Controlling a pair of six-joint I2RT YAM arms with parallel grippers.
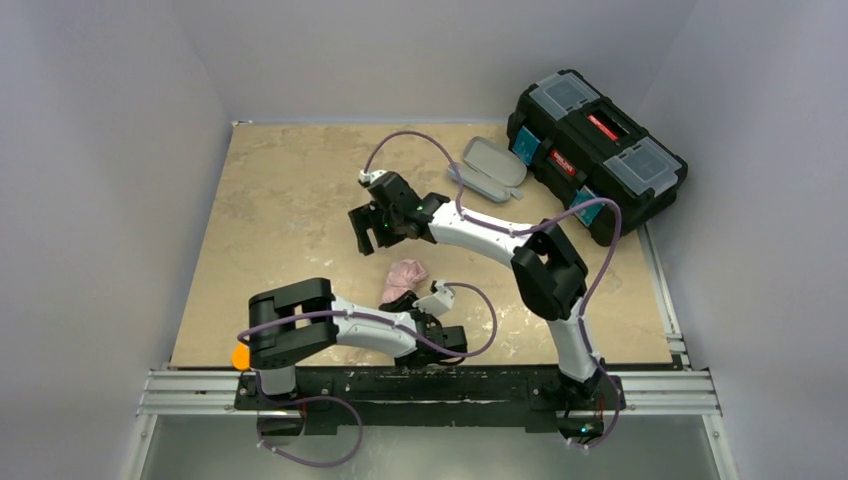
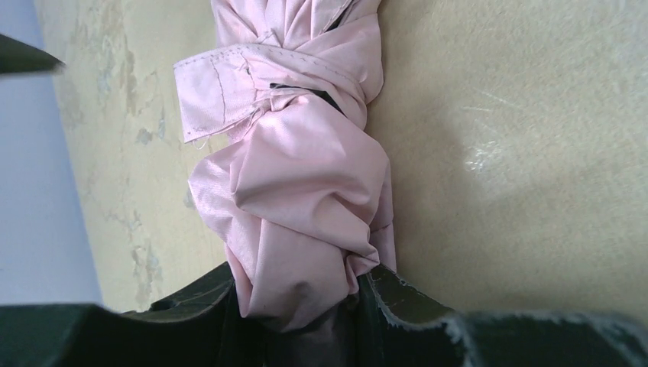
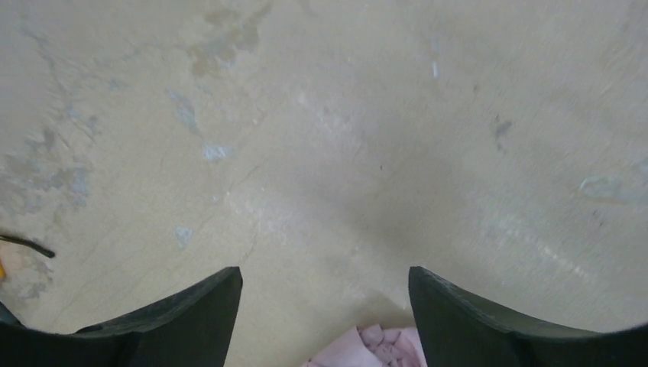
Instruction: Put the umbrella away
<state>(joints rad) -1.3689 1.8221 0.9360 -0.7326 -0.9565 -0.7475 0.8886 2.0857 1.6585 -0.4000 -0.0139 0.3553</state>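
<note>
Umbrella: pink bundle, centre of the top view. Its long axis runs up-frame from the left gripper, which is clamped on the lower end and is the nearer arm. Right gripper: jaws wide, empty, up-frame of the bundle.

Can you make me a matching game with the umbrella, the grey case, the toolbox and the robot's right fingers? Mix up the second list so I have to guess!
Things:
1. umbrella
2. case
3. toolbox
4. right fingers

Clues:
A. black, at the far right corner
B. wide apart, with nothing between them
C. pink and bunched up, pinched by the left fingers
D. grey, lying next to the toolbox

Right pairs: 1-C, 2-D, 3-A, 4-B.
</note>
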